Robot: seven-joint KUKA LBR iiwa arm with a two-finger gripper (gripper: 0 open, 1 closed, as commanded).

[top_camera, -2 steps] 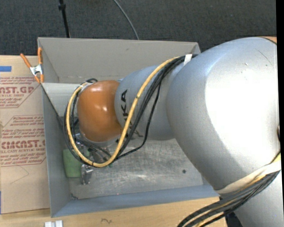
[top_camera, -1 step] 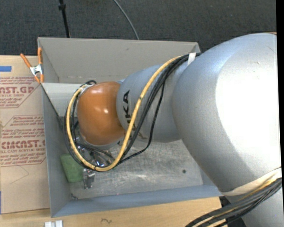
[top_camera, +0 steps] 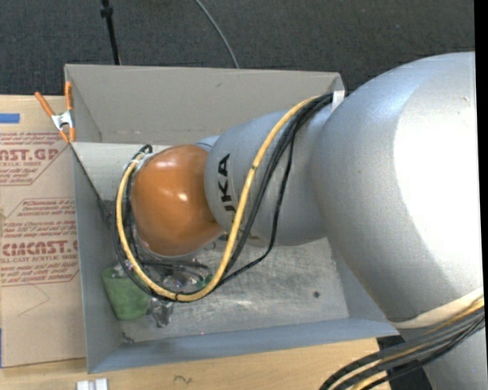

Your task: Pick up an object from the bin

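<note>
I'm low in the bin [top_camera: 233, 341], near-left, beside a green lump [top_camera: 124, 298]; clenched or released, can't tell.

The silver-grey KUKA arm [top_camera: 404, 193] reached in from the right, its broad upper link bulking large on that side. A narrower link [top_camera: 267, 181] ran leftward and downward from it. The wrist ended in a rounded orange cover [top_camera: 168, 201], tipped down and to the left. A yellow cable [top_camera: 255, 162] and black cables [top_camera: 284, 161] ran together along the narrower link, then looped round the cover's left side and beneath it. Below the cover hung the hand [top_camera: 162, 303], largely hidden by cover and cable loop, with only dark metal parts showing.
</note>
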